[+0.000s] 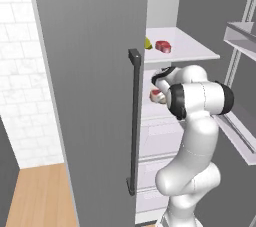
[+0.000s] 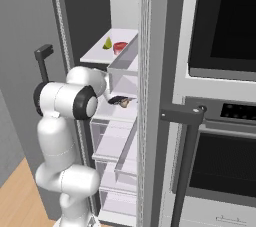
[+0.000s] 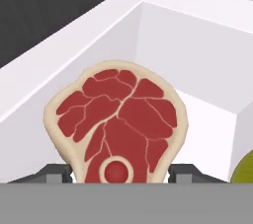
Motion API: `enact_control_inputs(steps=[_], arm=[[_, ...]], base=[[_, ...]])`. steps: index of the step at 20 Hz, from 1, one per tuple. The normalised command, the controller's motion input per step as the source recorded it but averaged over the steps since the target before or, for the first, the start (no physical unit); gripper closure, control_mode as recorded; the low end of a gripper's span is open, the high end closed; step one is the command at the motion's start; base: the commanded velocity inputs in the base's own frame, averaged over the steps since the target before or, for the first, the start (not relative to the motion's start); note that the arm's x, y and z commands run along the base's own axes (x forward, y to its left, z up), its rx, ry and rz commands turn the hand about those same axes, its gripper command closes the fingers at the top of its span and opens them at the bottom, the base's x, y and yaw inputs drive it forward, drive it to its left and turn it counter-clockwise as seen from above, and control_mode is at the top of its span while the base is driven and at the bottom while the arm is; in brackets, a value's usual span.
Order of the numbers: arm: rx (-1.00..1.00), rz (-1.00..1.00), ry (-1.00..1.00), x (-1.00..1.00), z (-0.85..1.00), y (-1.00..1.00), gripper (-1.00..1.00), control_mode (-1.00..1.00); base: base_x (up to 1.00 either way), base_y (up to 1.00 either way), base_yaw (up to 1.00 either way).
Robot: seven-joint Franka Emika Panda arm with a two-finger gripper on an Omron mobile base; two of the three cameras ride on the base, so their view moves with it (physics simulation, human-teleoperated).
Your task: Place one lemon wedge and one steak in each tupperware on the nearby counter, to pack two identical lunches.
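Item: steak (image 3: 117,128), red with a cream fat rim, lying flat on the white fridge shelf (image 3: 207,119); long axis runs away from the tool (image 3: 121,174), narrow bone end nearest it. Tool: jaws straddle that end; whether they grip cannot be told. Upper shelf (image 1: 192,46): second steak (image 1: 163,46) beside lemon wedge (image 1: 148,43).

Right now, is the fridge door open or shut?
Open. The fridge door is swung wide, so the white shelf inside shows, with a steak and a lemon wedge on it.
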Motion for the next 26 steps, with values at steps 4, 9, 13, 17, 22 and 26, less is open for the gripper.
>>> enact_control_inputs(steps=[4, 9, 13, 17, 22, 26], arm=[[0.06, 0.00, 0.00, -0.48, 0.00, 0.00, 1.00, -1.00], [0.01, 0.00, -0.09, -0.95, 0.10, 0.00, 1.00, -1.00], [0.00, 0.00, -0.14, -0.80, 0.63, 0.12, 1.00, -1.00], [0.00, -0.03, -0.03, -0.74, 0.95, 0.11, 1.00, -1.00], [0.00, -0.04, 0.00, -0.81, 1.00, 0.14, 1.00, -1.00], [0.00, -0.07, 0.01, -0.78, 1.00, 0.12, 1.00, -1.00]], base=[[0.00, 0.00, 0.00], [0.00, 0.00, 0.00], [0.00, 0.00, 0.00], [0.00, 0.00, 0.00], [0.00, 0.00, 0.00], [0.00, 0.00, 0.00]])
